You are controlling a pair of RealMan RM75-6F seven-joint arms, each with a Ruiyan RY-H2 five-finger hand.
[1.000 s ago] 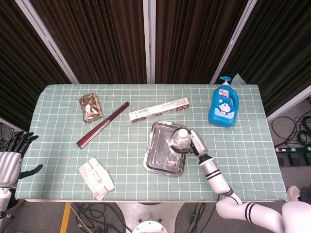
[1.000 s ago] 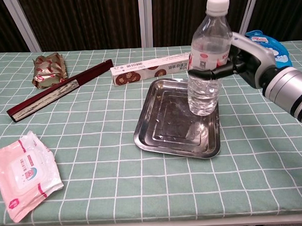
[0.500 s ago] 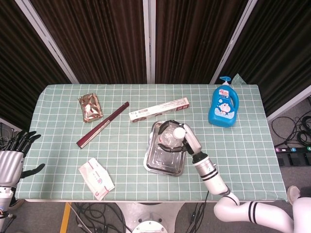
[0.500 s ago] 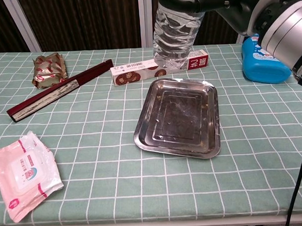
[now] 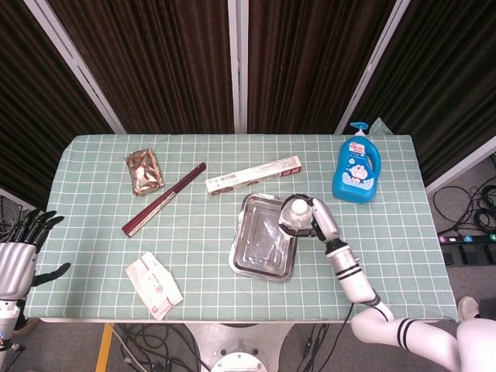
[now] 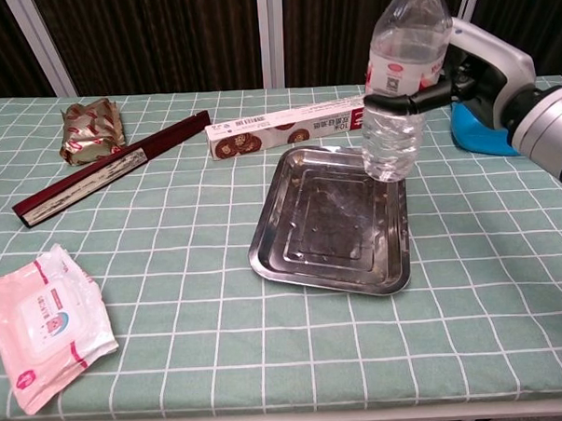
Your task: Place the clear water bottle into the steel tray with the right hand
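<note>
My right hand [image 6: 471, 67] [image 5: 319, 222] grips the clear water bottle [image 6: 401, 79] [image 5: 295, 217] around its middle, just below the red label. The bottle stands upright in the air, its base above the far right part of the steel tray [image 6: 292, 257] [image 5: 252, 260]. The tray lies empty near the table's middle. My left hand [image 5: 17, 252] hangs off the table's left edge with its fingers spread and nothing in it; the chest view does not show it.
A long narrow box [image 6: 277, 129] lies just behind the tray. A blue soap bottle [image 5: 356, 167] lies at the far right. A dark red stick [image 6: 111, 168], a brown packet [image 6: 91, 127] and a wet-wipe pack [image 6: 45, 323] lie on the left.
The right hand has brought the bottle down and to the right from its high point half a second ago, so it hangs over the tray's right side again.
</note>
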